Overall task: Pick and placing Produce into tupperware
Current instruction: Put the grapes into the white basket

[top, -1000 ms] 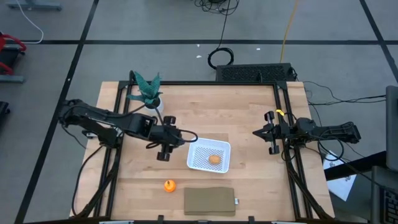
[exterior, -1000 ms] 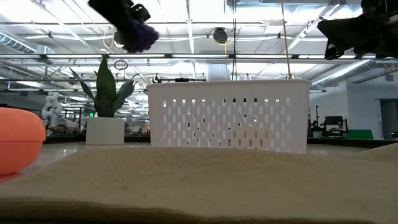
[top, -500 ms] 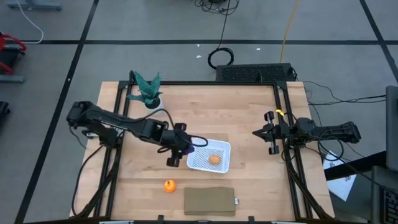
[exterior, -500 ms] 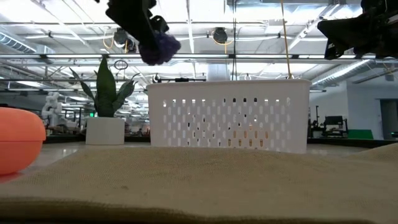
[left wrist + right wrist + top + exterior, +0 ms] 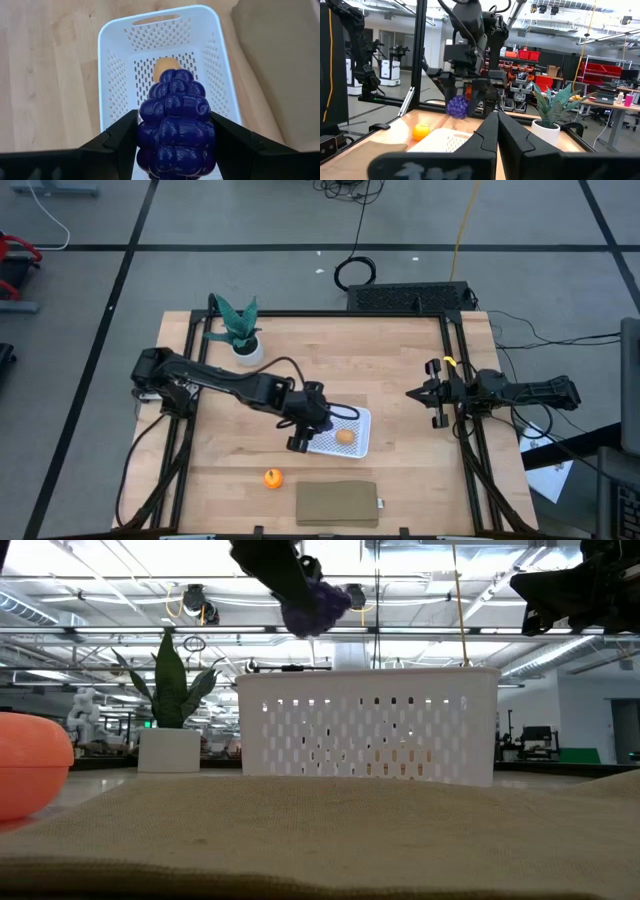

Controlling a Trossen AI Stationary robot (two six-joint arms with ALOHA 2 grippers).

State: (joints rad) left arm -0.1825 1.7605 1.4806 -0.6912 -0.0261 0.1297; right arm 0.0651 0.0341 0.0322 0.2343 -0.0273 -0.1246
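My left gripper (image 5: 320, 420) hangs over the left edge of the white tupperware (image 5: 362, 420), shut on the dark purple knobbly cluster (image 5: 176, 120). The low view shows the cluster (image 5: 318, 608) well above the tupperware's rim (image 5: 370, 672). A tan-yellow lump (image 5: 166, 67) lies on the tupperware's perforated bottom. The orange ball (image 5: 272, 478) rests on the table, nearer the front edge. My right gripper (image 5: 412, 393) waits shut, raised at the table's right side. My left gripper pinches the cluster's two opposite sides (image 5: 142, 131) between its two fingers (image 5: 120, 137). The fingers slant down from the table's left. The cluster is lifted clear and sticks out past the fingertips, above the tupperware's left part.
A flat brown slab (image 5: 337, 503) lies at the front edge, right of the orange ball. A green plant in a white pot (image 5: 240, 332) stands at the far left. Bare wood stretches between the tupperware and the right arm.
My left gripper has carried the purple cluster toward the table's right and a little toward its near edge. It has sunk slightly, from left of the tupperware to above its left edge. The gripper stays shut on the cluster.
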